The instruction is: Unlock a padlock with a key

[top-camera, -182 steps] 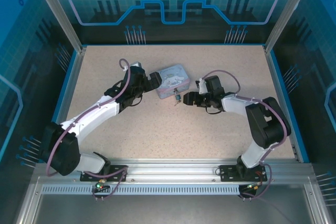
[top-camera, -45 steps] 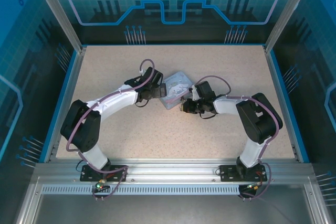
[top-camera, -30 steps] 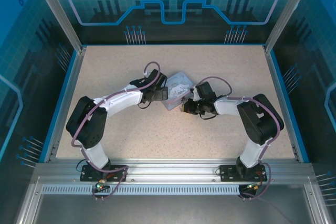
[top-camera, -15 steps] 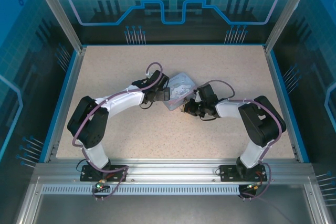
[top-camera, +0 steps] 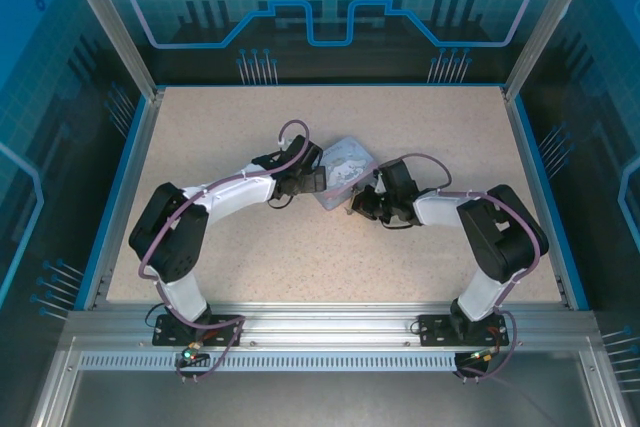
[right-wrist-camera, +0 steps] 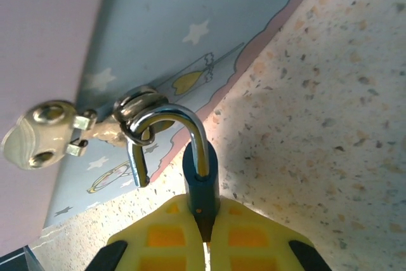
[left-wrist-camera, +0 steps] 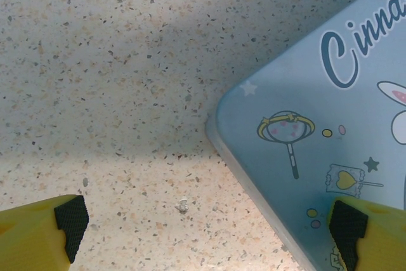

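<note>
In the right wrist view, my right gripper [right-wrist-camera: 204, 236] is shut on the dark blue body of the padlock [right-wrist-camera: 202, 179]. The silver shackle runs through the ring [right-wrist-camera: 141, 109] on the latch of the pale blue cartoon tin [right-wrist-camera: 190, 30]. The shackle's short leg hangs free of the body. The key is hidden. From above, the right gripper [top-camera: 358, 205] sits at the tin's [top-camera: 345, 162] near right side and my left gripper [top-camera: 318, 179] at its left. The left gripper [left-wrist-camera: 209, 223] is open, one finger on the table side, the other over the tin's [left-wrist-camera: 317, 125] corner.
The tin lies mid-table on the speckled beige tabletop [top-camera: 250, 247]. A small pale crumb [left-wrist-camera: 183, 205] lies between the left fingers. A blue rim [top-camera: 540, 187] and glass walls bound the table. Both forearms lie low across the table's middle.
The right gripper has shifted slightly toward my base with the padlock, and the tin has turned a little with it. The left arm has moved lower.
</note>
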Robot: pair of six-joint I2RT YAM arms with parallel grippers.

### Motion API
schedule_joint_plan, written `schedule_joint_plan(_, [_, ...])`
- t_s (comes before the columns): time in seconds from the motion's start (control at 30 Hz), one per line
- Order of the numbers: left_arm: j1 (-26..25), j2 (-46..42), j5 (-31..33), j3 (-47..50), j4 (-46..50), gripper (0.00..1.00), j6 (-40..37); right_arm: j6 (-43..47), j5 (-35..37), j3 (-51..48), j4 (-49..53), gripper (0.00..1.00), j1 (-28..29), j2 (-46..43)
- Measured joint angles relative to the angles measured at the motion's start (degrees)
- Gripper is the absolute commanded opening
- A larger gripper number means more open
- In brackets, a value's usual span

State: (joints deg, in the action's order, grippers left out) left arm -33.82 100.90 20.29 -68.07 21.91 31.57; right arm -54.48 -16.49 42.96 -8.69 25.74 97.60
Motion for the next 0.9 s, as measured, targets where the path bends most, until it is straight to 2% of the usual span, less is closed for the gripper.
schedule_joint_plan(0.27, [-0.11,0.44,-0.92,0.09,-1.62,0.99,0.02,-1.09,-0.09,0.02,-0.87,0.0,-1.22,0.11])
schedule_joint_plan(0.63, [-0.22,1.11,-1.7,0.37,-3.78,0.99,0.46,-5.68,-1.57,0.02,-8.79,0.0,-4.24,3.41])
schedule_joint_plan(0.9, [-0.33,1.38,-2.14,0.39,-4.44,0.99,1.33,-6.6,-3.02,0.68,-10.69,0.0,-6.82,4.35])
